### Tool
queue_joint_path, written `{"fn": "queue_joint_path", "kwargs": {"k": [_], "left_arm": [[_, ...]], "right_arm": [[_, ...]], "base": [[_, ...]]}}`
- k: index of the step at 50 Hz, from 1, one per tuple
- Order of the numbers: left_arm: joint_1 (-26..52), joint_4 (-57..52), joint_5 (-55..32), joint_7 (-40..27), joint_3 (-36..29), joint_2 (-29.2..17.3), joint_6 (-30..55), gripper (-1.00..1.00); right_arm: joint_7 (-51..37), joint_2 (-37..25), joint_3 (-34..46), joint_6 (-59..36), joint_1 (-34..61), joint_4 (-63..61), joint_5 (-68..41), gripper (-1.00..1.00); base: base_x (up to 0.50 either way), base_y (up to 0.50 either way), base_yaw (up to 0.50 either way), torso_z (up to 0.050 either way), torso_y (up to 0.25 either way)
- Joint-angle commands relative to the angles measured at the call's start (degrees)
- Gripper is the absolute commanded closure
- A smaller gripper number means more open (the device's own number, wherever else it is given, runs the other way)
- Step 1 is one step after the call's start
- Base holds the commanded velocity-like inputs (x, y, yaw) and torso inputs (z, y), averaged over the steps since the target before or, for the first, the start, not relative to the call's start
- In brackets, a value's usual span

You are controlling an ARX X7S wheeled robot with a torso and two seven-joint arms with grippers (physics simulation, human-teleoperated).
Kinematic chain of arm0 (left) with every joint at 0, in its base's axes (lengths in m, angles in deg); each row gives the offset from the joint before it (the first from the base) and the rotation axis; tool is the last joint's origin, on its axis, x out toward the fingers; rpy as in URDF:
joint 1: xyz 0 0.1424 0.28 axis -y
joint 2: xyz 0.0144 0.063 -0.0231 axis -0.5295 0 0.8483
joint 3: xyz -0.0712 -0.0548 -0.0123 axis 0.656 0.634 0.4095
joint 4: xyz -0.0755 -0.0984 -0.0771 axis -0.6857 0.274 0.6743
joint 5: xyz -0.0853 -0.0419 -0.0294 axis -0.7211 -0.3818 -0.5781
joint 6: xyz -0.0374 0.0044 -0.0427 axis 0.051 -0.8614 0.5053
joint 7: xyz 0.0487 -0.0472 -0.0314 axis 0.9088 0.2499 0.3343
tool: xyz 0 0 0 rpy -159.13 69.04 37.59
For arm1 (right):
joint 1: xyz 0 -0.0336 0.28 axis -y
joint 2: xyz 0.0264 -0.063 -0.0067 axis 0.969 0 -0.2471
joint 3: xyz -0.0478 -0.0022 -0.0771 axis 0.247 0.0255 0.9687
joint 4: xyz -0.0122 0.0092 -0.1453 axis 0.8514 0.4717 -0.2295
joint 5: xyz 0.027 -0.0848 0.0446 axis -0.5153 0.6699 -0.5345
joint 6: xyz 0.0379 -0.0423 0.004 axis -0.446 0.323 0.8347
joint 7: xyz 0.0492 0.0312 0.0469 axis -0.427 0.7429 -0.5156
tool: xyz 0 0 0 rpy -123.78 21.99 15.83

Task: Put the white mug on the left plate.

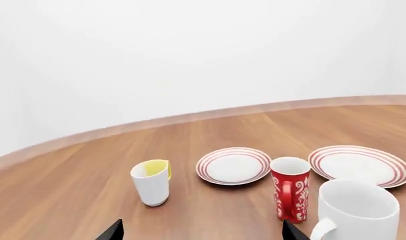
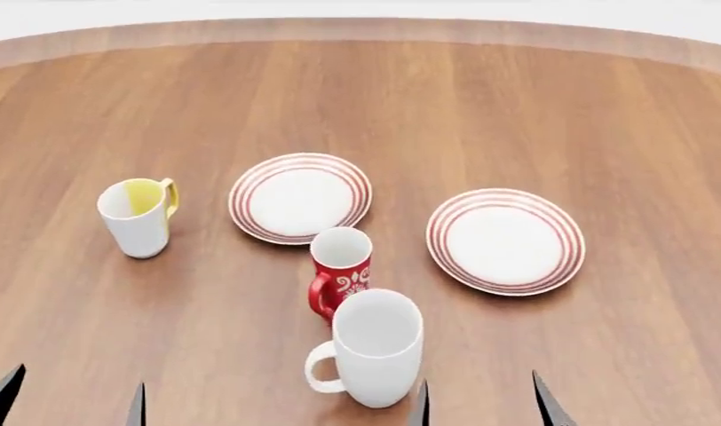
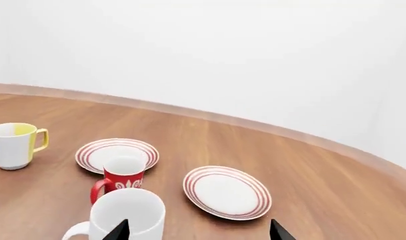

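Note:
The tall plain white mug [image 2: 374, 348] stands upright near the table's front, handle to the left; it also shows in the left wrist view [image 1: 356, 210] and the right wrist view [image 3: 125, 218]. The left plate [image 2: 300, 197], white with red rings, lies behind it; it shows in both wrist views [image 1: 233, 165] [image 3: 117, 154]. My left gripper [image 2: 67, 404] is open and empty at the front left. My right gripper [image 2: 481, 404] is open and empty just right of the white mug, not touching it.
A red patterned mug [image 2: 340, 270] stands between the white mug and the left plate. A white mug with yellow inside [image 2: 137, 216] stands left of that plate. A second ringed plate [image 2: 505, 240] lies at the right. All rest on a round wooden table [image 2: 621, 115].

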Motion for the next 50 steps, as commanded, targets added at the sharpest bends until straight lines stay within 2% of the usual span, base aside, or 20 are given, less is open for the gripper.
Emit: {"fn": "queue_joint_path", "kwargs": {"k": [1,50], "left_arm": [[0.1,0.4,-0.3,-0.5,-0.6,-0.6,-0.3,-1.0],[-0.4,-0.3,-1.7,-2.2,-2.6,-2.5,-0.1,-1.0]], "right_arm": [[-0.8,-0.5,0.7,-0.1,0.7,0.7,-0.8,-1.0],[-2.9,-2.6,2.1,0.8,0.5,1.1,-4.4,-1.0]], "base": [[0.43,0.0,0.0,0.0,0.0],[0.43,0.0,0.0,0.0,0.0]]}}
